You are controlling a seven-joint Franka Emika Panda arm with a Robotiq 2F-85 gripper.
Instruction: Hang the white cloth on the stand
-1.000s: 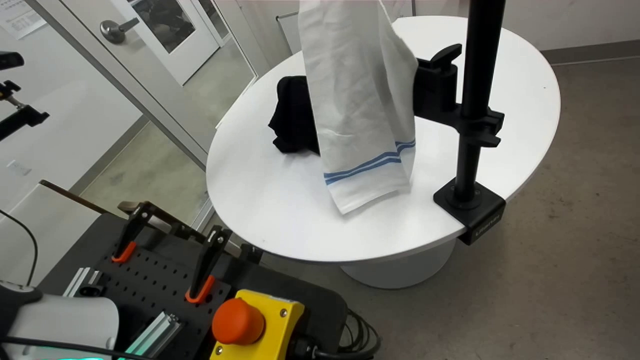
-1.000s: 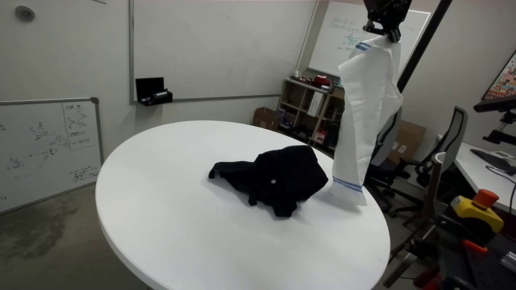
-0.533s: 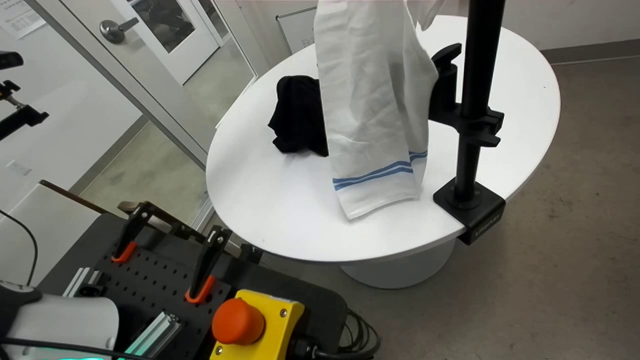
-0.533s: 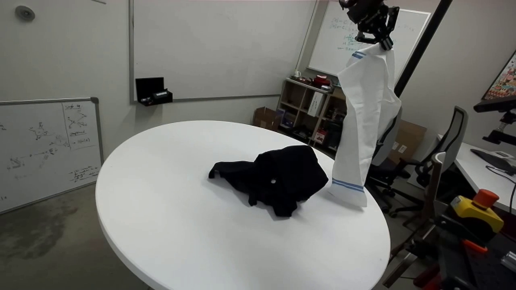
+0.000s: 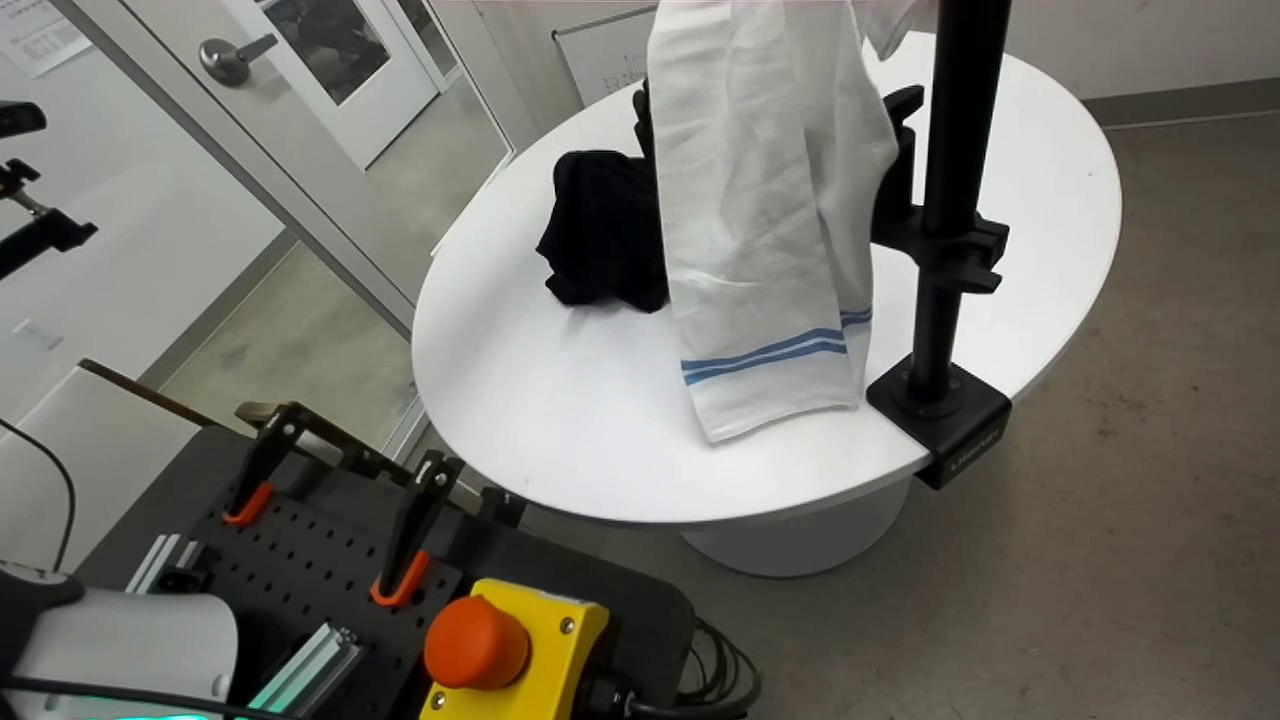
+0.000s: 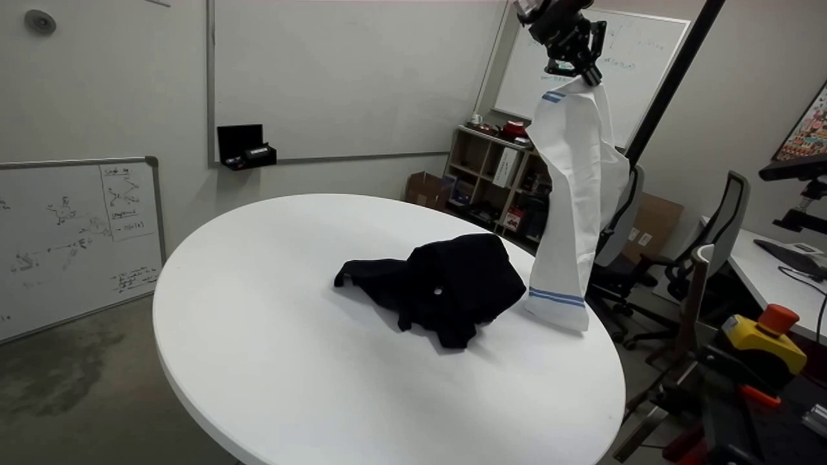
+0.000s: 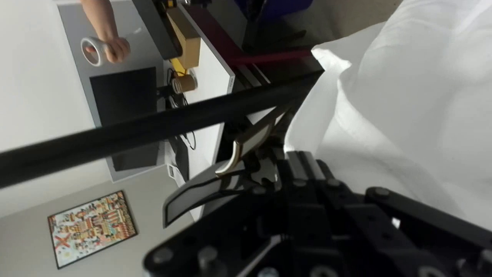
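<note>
The white cloth with blue stripes hangs down from my gripper in both exterior views point(image 5: 760, 200) point(image 6: 575, 206). My gripper point(image 6: 592, 79) is shut on its top edge; the fingertips also show in the wrist view point(image 7: 303, 156), with the cloth point(image 7: 415, 115) beside and beyond them. In an exterior view my gripper is above the frame. The black pole point(image 5: 955, 150) with a clamped base, the only stand I see, rises just right of the cloth. The cloth covers part of its side arm. The pole also shows behind the cloth point(image 6: 672, 84) and in the wrist view point(image 7: 153, 125).
A black fabric item point(image 6: 452, 278) lies on the round white table point(image 6: 291, 394), left of the cloth's lower end. A yellow box with a red button point(image 5: 545, 640) sits beside the table. A person's hand point(image 7: 115, 50) shows in the wrist view.
My gripper has moved left and slightly down in an exterior view, carrying the cloth's top. In an exterior view the cloth has moved right, closer to the pole. It stays gripped.
</note>
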